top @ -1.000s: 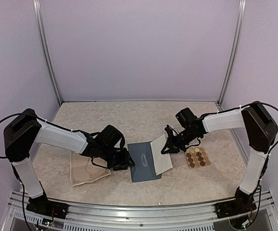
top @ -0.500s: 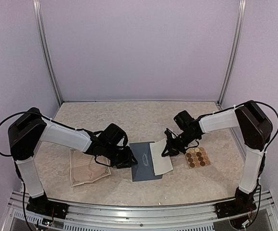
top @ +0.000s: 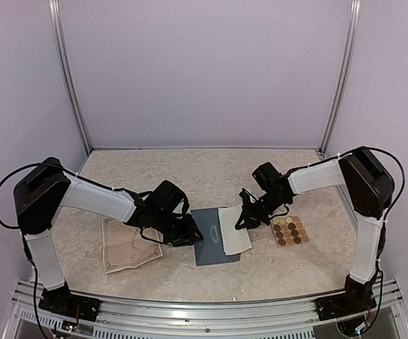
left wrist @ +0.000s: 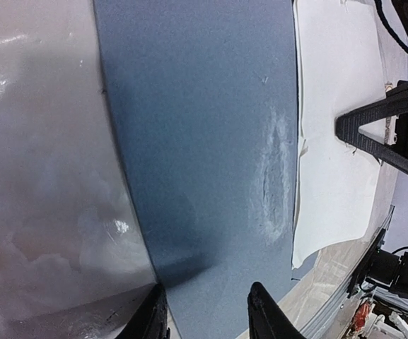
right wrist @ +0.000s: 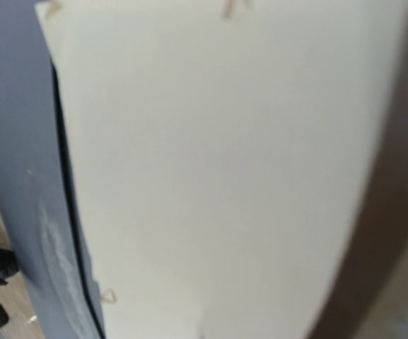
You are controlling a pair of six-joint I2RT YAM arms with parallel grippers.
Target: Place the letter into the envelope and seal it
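Feeding the letter leftward into the envelope mid-way across the table, right tool pinched shut on its right edge. Bracing the envelope's left end with left tool, half open, gripping nothing. Going flat, square to the mouth, slowly, avoiding buckling.

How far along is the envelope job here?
Done: nothing finished. In hand: right end effector pinches the cream paper letter, still outside the slate-blue paper envelope that the left end effector steadies. Remaining: full insertion, then sealing; the tan sheet of brown stickers lies untouched.
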